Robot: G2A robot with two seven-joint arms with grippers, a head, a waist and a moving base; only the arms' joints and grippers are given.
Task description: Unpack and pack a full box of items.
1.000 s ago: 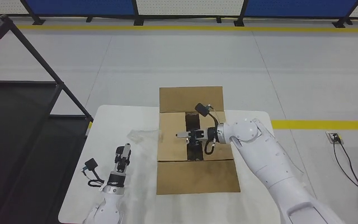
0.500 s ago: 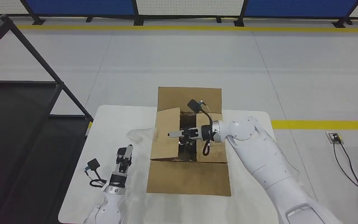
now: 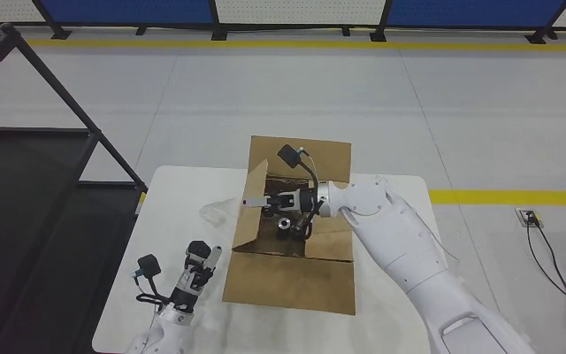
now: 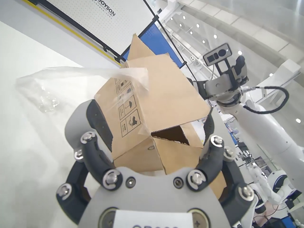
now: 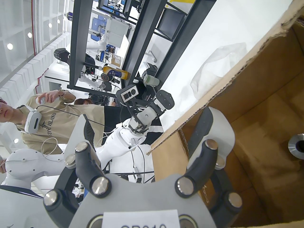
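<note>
At the box (image 3: 292, 283), we hold our right gripper (image 5: 147, 119) spread astride its raised flap (image 3: 255, 183); our left gripper (image 4: 152, 114), also spread, sits near the box corner.

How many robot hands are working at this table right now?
2. The left gripper is open, low over the table by the cardboard box's near corner. The right gripper is open astride the box's raised side flap, one finger inside. None seem hidden.
</note>
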